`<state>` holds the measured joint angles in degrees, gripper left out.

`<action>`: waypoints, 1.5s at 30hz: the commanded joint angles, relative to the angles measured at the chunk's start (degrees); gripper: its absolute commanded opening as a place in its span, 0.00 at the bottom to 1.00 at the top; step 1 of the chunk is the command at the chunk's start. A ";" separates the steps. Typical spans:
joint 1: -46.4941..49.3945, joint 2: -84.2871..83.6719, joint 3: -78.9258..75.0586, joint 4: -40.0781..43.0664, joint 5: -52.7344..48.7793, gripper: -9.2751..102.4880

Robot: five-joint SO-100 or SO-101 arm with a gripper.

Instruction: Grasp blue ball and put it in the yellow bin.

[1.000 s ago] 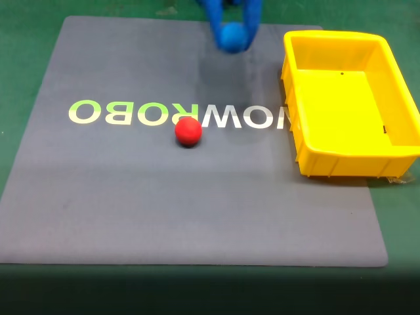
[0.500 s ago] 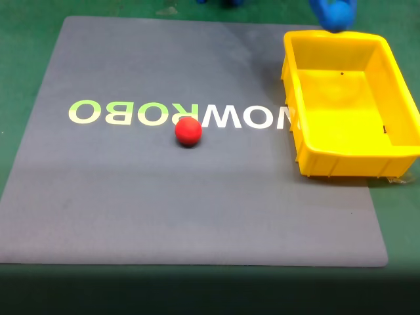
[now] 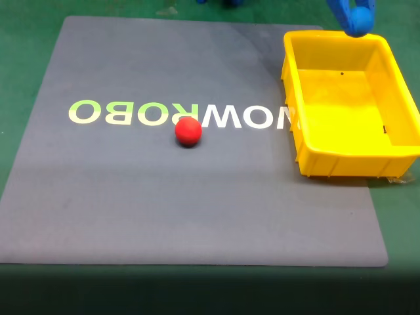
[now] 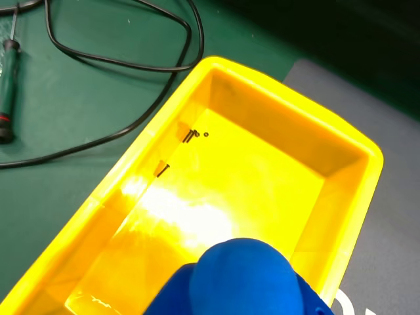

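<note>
Blue gripper (image 3: 355, 14) fingers are cut off by the top edge of the fixed view, so little of the arm can be made out; they are clenched around the blue ball (image 3: 360, 21), a small, matte, plain blue sphere held over the far rim of the yellow bin (image 3: 293, 98). In the wrist view the ball (image 4: 244, 279) fills the near bottom edge, hiding part of the bin floor, and the gripper's fingers beside it are hard to separate from it. One yellow bin (image 4: 131, 172) is present, bright plastic with a thick rim, sloped walls and glare on its floor. One red ball (image 3: 188, 131) lies on the grey mat (image 3: 131, 197), well to the left of the bin, touching pale mirrored lettering (image 3: 118, 113). One black cable (image 4: 118, 62) loops over the green worktop (image 4: 59, 190) beyond the bin.
</note>
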<state>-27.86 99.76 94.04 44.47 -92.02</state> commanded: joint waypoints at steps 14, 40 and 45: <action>4.66 1.85 -2.64 -0.88 -0.44 0.45; 32.34 67.59 56.16 13.10 -7.12 0.08; 34.89 76.11 64.78 19.69 -5.45 0.08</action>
<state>5.36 171.74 156.71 62.14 -98.26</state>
